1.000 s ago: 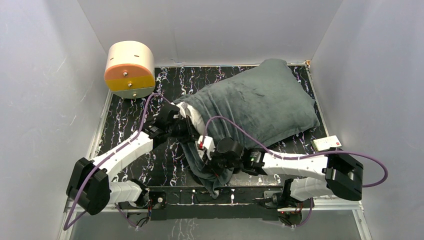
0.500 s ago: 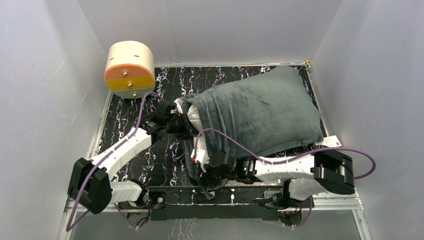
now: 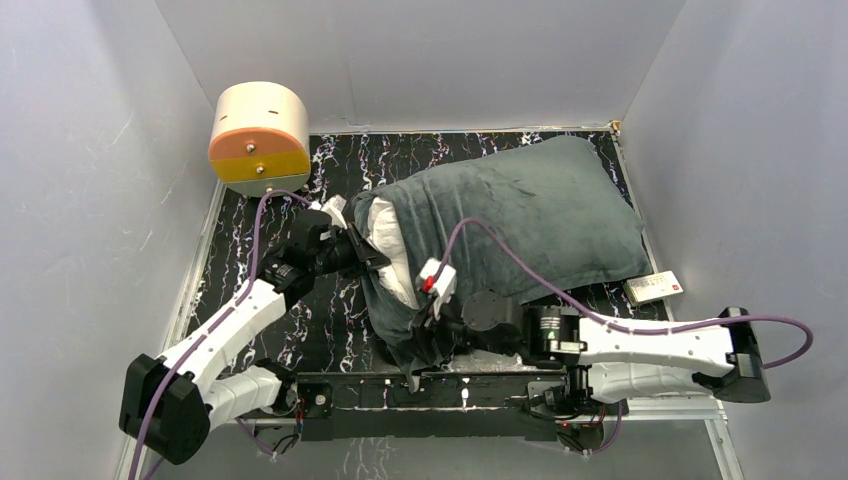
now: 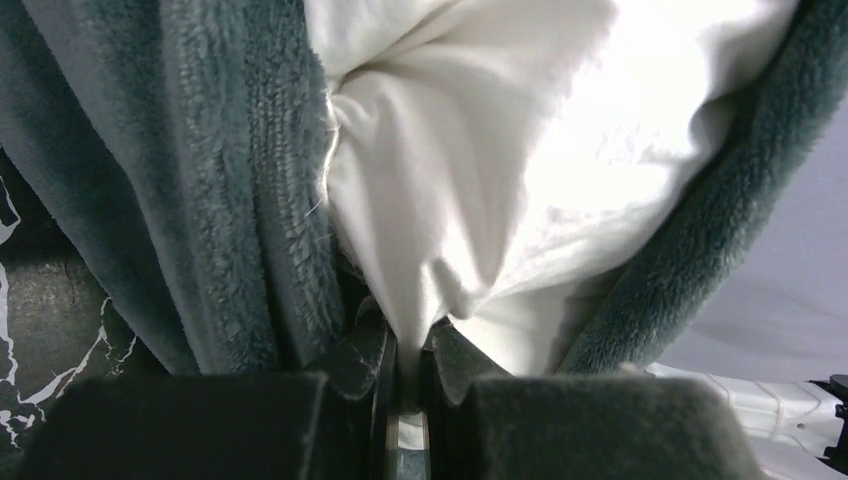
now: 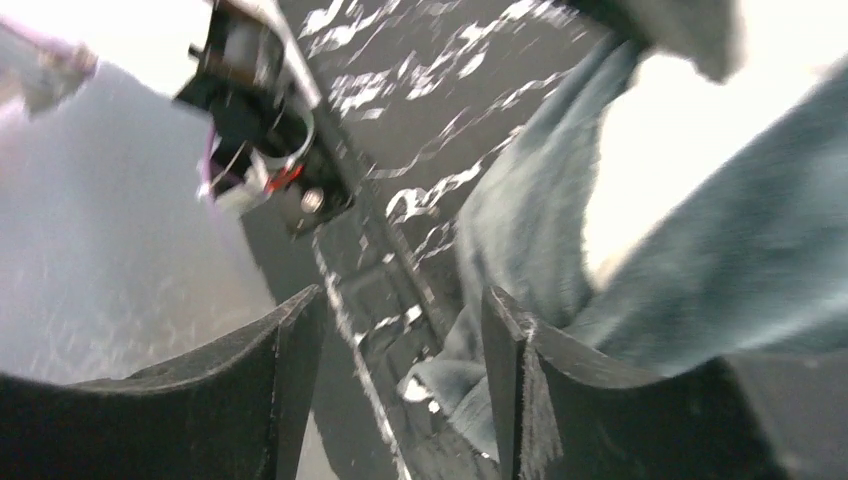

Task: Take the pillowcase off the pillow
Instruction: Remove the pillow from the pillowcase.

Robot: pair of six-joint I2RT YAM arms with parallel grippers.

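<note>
1. Two hands work at the open end of the pillowcase (image 3: 520,210), which lies dark grey-green side up on the black marbled surface (image 3: 250,250).
2. My left hand (image 3: 370,256) is clamped on the pillow (image 4: 480,150). In its wrist view the fingers are pressed nearly together, with a fold of white fabric pinched between them.
3. Just ahead of those fingertips the white stuffing bulges out of the opening. Plush edges of the pillowcase flank it on both sides of the hand.
4. My right hand (image 5: 402,295) is held up by the near edge, with its fingers apart.
5. That hand's wrist view is blurred. It shows a bunched flap of the pillowcase beside one finger and reaching partly into the gap. I cannot tell whether it touches.
6. Beyond both hands, the rest of the pillow is inside the pillowcase and stretches away towards the far right corner.
7. Past my left hand and well apart from it, a cream-and-orange cylinder (image 3: 258,135) stands at the far corner.
8. Far out to the right of my right hand, a small white card (image 3: 652,287) lies just beside the pillowcase's edge.
</note>
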